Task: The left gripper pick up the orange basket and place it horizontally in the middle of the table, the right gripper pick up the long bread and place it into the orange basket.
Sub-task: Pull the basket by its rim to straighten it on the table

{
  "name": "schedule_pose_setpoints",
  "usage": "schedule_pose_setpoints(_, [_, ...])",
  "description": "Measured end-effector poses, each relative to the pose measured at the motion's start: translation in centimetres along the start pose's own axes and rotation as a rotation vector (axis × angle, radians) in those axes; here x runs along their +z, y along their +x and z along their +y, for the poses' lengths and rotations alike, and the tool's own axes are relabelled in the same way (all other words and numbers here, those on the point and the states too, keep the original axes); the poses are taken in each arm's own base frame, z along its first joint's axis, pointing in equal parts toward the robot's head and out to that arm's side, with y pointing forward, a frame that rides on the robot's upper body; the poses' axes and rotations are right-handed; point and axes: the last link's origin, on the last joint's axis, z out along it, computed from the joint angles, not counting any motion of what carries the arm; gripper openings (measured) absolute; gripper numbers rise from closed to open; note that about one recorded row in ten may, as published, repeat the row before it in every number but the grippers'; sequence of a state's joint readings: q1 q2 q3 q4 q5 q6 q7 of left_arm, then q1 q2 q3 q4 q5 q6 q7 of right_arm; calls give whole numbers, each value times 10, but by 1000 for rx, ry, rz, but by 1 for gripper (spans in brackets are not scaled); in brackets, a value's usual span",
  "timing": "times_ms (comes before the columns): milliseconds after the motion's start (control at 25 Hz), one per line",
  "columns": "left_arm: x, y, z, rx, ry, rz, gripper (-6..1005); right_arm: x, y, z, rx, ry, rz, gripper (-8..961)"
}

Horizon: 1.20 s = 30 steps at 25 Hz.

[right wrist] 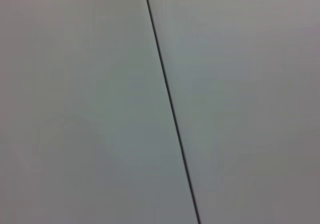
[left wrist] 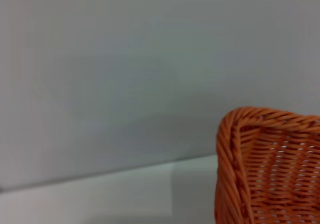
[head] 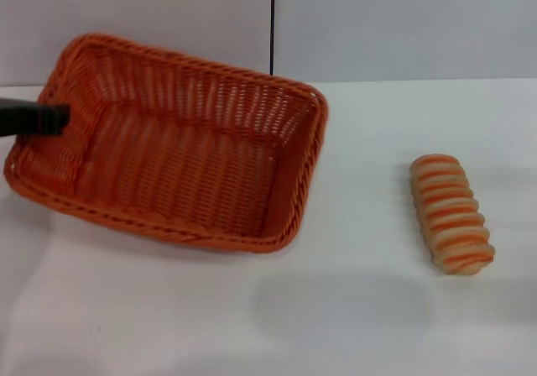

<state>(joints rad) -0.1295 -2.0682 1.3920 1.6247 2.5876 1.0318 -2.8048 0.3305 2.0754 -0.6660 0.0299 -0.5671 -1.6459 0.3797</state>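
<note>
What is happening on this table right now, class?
The left gripper, a black claw, reaches in at the left end of the large orange woven basket, which sits askew on the left side of the white table. The striped oblong bread loaf lies untouched on the table's right side, apart from the basket. The right gripper is not in view.

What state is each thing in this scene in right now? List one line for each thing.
Basket: empty, open side up, angled on the table, left end raised slightly and held.
Bread: lying flat on the table, right of the basket, apart from it, untouched.
Left gripper: at the basket's left rim, seemingly holding it; jaws not clear.
Right gripper: not in view.
Table: bears the basket and the bread.
</note>
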Motion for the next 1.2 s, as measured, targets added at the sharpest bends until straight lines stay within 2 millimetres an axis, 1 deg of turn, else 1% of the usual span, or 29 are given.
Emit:
schedule_pose_setpoints(80, [-6, -15, -3, -37, 12, -5, 180, 1, 0, 0, -1, -6, 0, 638])
schedule_pose_setpoints(120, [-6, -15, -3, -37, 12, -5, 179, 2, -1, 1, -3, -14, -3, 637])
schedule_pose_setpoints(160, [-11, -24, 0, -59, 10, 0, 179, 2, -1, 1, -3, -17, -4, 637])
schedule_pose_setpoints(240, [-17, -33, 6, -76, 3, 13, 178, 3, -1, 1, -2, -20, -6, 637])
schedule_pose_setpoints(360, [-19, -38, 9, -79, 1, 16, 174, 4, -1, 2, -1, -25, -6, 638])
schedule_pose_setpoints(400, [-23, -46, 15, -89, -4, 18, 173, 4, -1, 2, -1, -28, -6, 638])
schedule_pose_setpoints(440, [-25, -51, 19, -93, -12, 25, 171, 4, -1, 3, 0, -34, -4, 638])
schedule_pose_setpoints(560, [-27, -55, 24, -97, -20, 33, 169, 5, 0, 5, 2, -45, 0, 637])
schedule_pose_setpoints(600, [-31, -69, 34, -120, -30, 61, 169, 5, 0, 5, 3, -46, 0, 637])
schedule_pose_setpoints(680, [-32, -73, 38, -130, -34, 68, 170, 5, -1, 5, 8, -47, -2, 637])
schedule_pose_setpoints(760, [-32, -73, 38, -130, -34, 68, 170, 4, -1, 5, 14, -48, -2, 637])
schedule_pose_setpoints(800, [-32, -79, 44, -135, -45, 68, 170, 4, -1, 5, 16, -49, -2, 637])
schedule_pose_setpoints(880, [-31, -82, 50, -135, -56, 69, 168, 4, -1, 6, 16, -50, -4, 637])
schedule_pose_setpoints(1000, [-30, -84, 52, -136, -60, 69, 166, 5, -1, 6, 25, -53, -7, 638])
schedule_pose_setpoints(1080, [-30, -88, 58, -161, -79, 77, 167, 4, -1, 6, 32, -52, -5, 638])
schedule_pose_setpoints(1200, [-29, -92, 60, -194, -92, 87, 167, 3, -1, 5, 35, -48, 0, 638])
